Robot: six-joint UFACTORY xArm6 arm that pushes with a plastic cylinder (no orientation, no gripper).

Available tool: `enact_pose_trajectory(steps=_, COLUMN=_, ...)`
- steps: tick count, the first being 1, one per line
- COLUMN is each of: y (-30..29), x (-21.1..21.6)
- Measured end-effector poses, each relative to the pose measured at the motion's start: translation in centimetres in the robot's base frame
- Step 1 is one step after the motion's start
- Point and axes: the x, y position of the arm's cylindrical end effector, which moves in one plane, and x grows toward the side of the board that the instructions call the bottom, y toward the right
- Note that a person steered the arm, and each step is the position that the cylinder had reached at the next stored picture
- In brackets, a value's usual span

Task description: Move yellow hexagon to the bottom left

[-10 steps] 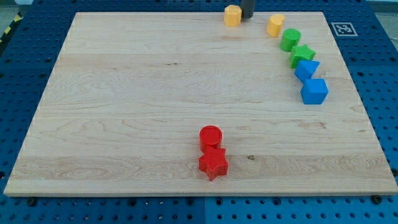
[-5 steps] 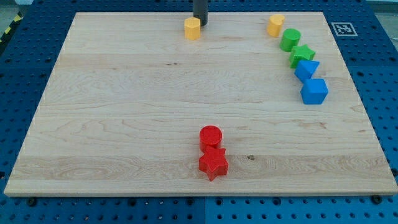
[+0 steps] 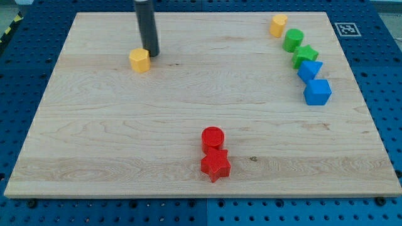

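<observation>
The yellow hexagon [image 3: 139, 60] lies on the wooden board [image 3: 125, 138] in the upper left part of the view. My tip [image 3: 151, 54] stands just to the hexagon's upper right, touching or almost touching it. The dark rod rises from there to the view's top edge.
A yellow heart-shaped block, a green cylinder [image 3: 293, 40], a green star [image 3: 305, 56], a blue triangular block [image 3: 309, 70] and a blue cube-like block [image 3: 317, 91] form a curved line at the upper right. A red cylinder [image 3: 213, 138] and red star [image 3: 215, 165] sit at bottom centre.
My tip has moved left and down the view, pushing the yellow hexagon from the top centre to the upper left. The other blocks have not moved.
</observation>
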Motion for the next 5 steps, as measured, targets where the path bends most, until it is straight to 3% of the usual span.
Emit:
enact_pose_trajectory(steps=2, y=-0.3, x=1.0)
enact_pose_trajectory(steps=5, y=-3.4, x=6.1)
